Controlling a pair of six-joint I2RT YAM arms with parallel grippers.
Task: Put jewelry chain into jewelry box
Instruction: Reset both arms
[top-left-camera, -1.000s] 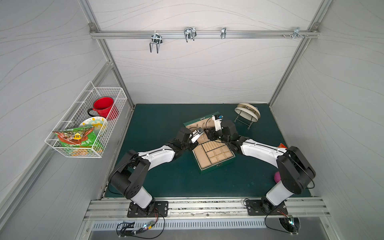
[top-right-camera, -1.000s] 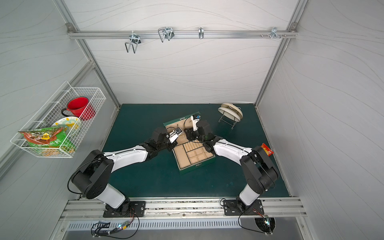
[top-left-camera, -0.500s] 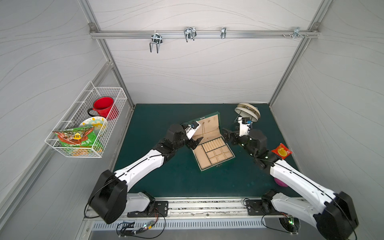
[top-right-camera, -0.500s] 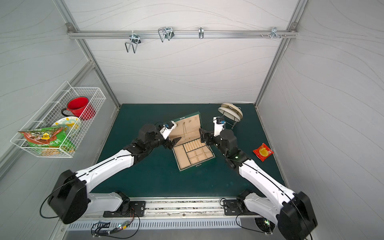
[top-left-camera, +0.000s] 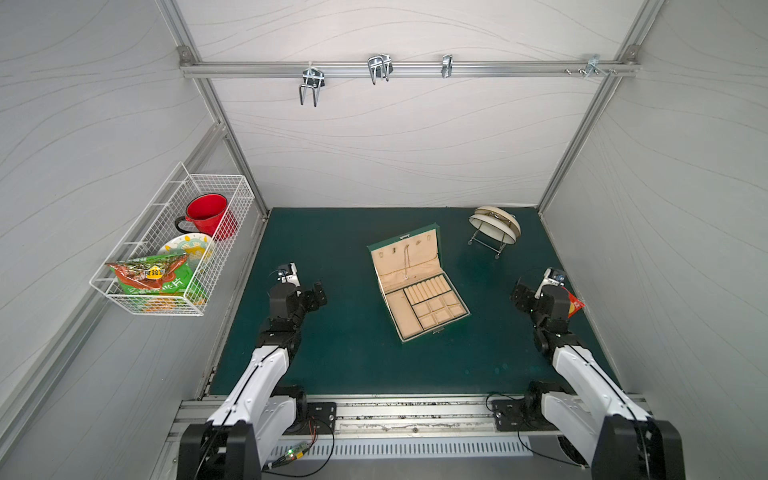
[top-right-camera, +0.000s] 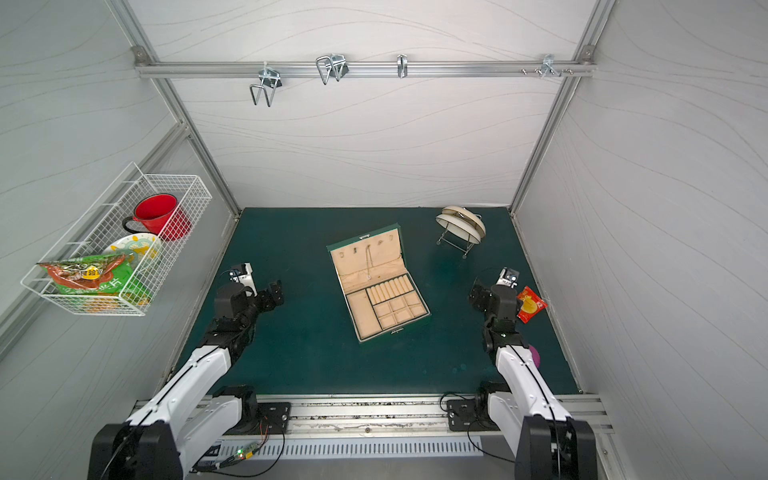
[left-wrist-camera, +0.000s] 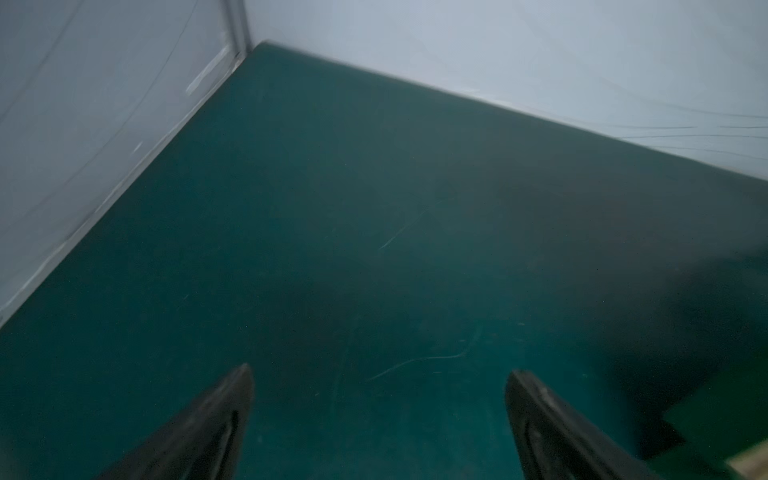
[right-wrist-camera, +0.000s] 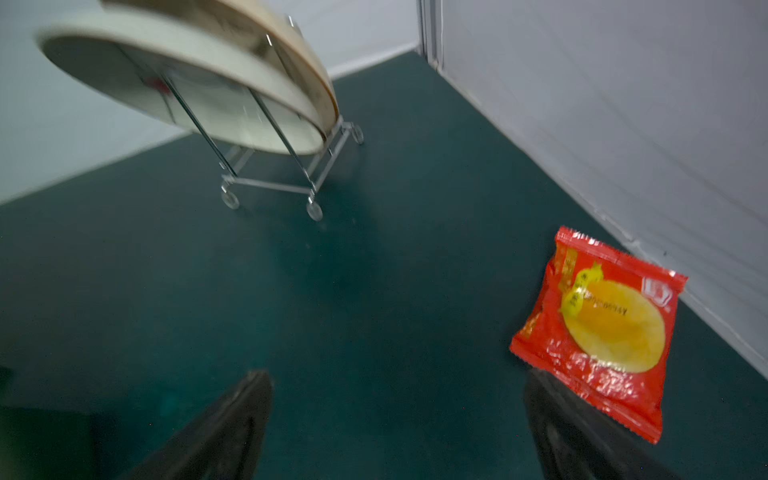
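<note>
Jewelry chain (top-left-camera: 406, 261): a thin silvery strand hanging straight down the beige velvet inside the raised lid of the jewelry box (top-left-camera: 400, 311), with a small pendant at its lower end.

Box: dark green hinged rectangular case, open and askew on the matte green mat (top-left-camera: 353, 357). Metal clasp on the near edge, tray cut into square compartments, ribbed ring rolls behind.

Left gripper (left-wrist-camera: 378, 374), left of the box and well apart: black tapered fingers spread wide, nothing between them.

Right gripper (right-wrist-camera: 395, 378), right of the box and well apart: equally wide, empty.

Glossy, crinkled red snack packet (right-wrist-camera: 602, 328), farther right of the box.

Behind the box, to its right: round cream plates (top-left-camera: 494, 222) tilted in a wire rack.
</note>
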